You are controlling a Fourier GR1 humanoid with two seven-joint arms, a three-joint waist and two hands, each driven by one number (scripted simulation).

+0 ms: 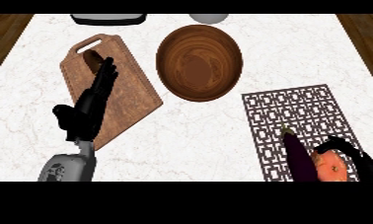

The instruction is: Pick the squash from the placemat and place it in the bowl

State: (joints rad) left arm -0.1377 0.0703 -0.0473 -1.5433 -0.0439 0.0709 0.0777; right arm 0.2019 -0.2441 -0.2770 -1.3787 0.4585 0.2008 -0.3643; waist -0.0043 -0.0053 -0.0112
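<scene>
Your right robot hand (pixel 342 148) is curled around the orange squash (pixel 331 166), pinching it so you can lift it. The squash sits on the placemat (pixel 291 107), at its near corner, touching a purple eggplant (pixel 295 155). The bowl (pixel 199 62) waits just past the placemat's far left corner. Your left robot hand (pixel 93 100) rests spread open over the cutting board (pixel 134 94), left of the placemat, out of the way.

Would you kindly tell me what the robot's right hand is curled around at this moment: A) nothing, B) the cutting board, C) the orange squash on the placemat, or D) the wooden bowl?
C: the right hand curls round the orange squash on the placemat, beside the eggplant.
</scene>
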